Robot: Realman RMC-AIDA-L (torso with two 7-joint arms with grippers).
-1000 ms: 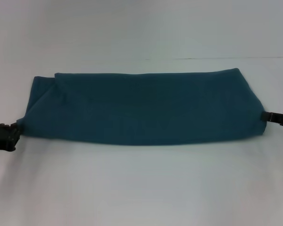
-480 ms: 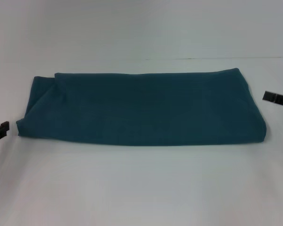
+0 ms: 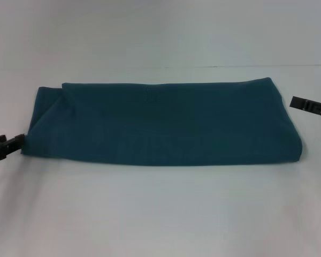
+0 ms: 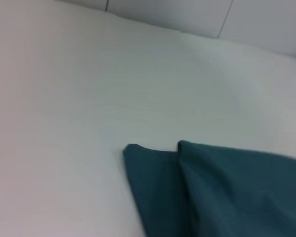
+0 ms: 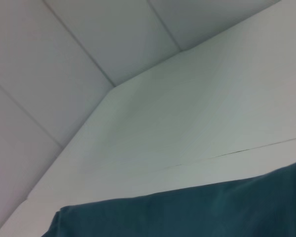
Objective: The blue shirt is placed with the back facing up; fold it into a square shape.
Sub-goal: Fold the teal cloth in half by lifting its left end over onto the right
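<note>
head view alone shows end effectors (image 3: 5, 146), blue shirt (image 3: 160, 123)

Blue shirt (image 4: 222, 192) lying on white table (image 4: 89, 98), two layered folded corners showing; wall panels (image 4: 212, 15) beyond.

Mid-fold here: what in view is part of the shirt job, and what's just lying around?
Part of the job:
- blue shirt, folded into a long band
- left gripper, at the shirt's left end
- right gripper, off its right end, not touching

Lying about:
- nothing; only the white table
</note>
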